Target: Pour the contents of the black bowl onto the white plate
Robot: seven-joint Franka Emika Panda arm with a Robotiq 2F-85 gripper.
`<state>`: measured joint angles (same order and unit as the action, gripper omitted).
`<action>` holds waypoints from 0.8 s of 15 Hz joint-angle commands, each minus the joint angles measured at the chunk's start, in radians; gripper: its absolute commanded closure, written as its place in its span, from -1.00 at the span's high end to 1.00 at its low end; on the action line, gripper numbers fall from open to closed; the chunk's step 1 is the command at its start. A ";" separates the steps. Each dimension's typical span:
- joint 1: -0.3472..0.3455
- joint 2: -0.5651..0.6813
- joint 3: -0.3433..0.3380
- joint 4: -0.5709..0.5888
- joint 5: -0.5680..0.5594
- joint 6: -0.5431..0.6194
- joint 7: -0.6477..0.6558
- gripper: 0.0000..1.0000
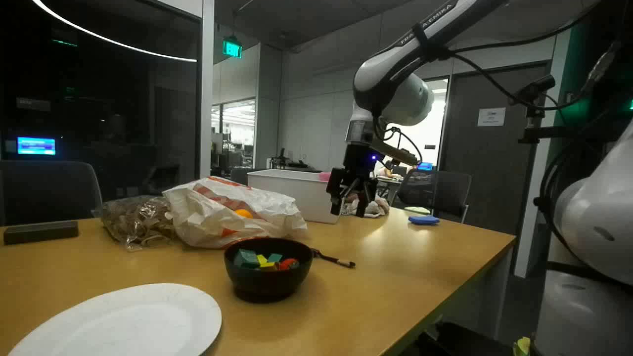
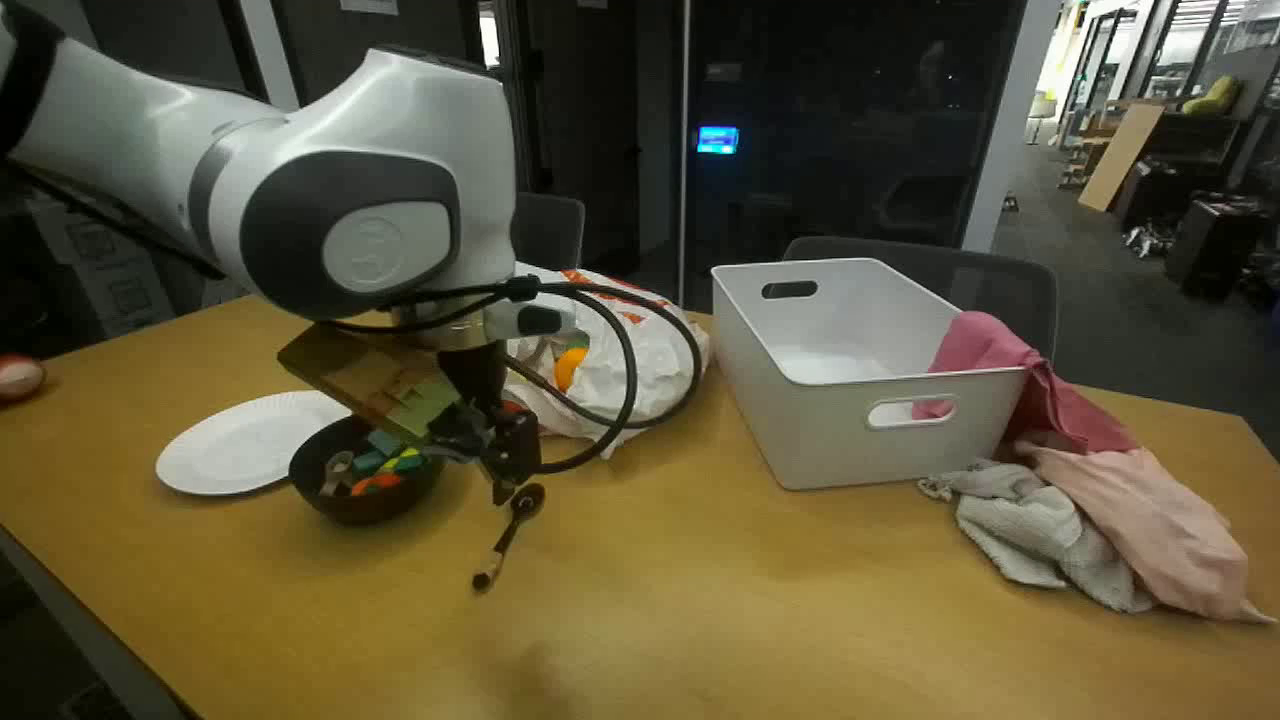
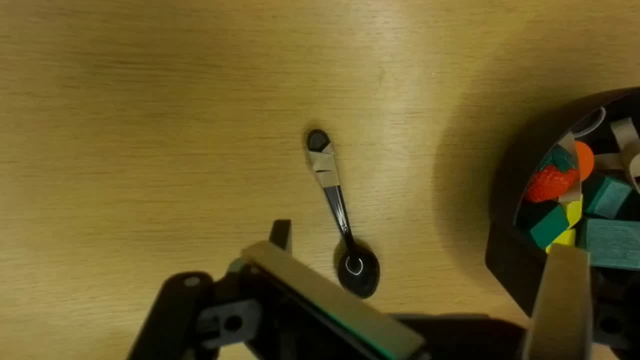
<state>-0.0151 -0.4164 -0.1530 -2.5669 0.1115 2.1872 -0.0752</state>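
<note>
The black bowl stands upright on the table and holds coloured blocks, a toy strawberry and other small pieces. It also shows in an exterior view and, cut off at the right edge, in the wrist view. The white plate lies flat beside the bowl with nothing on it; it also shows in an exterior view. My gripper is open and empty, above the table to one side of the bowl, not touching it. In the wrist view its fingers are wide apart.
A black spoon with a taped handle lies on the table near the bowl. A white plastic bag and a clear bag stand behind the bowl. A white bin and cloths are farther along the table.
</note>
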 commanded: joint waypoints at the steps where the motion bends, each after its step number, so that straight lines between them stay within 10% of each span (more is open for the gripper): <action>1: -0.017 0.001 0.016 0.004 0.008 -0.002 -0.006 1.00; 12: 0.023 -0.010 0.097 0.000 -0.010 -0.030 0.011 1.00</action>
<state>-0.0076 -0.4142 -0.1020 -2.5728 0.1114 2.1785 -0.0754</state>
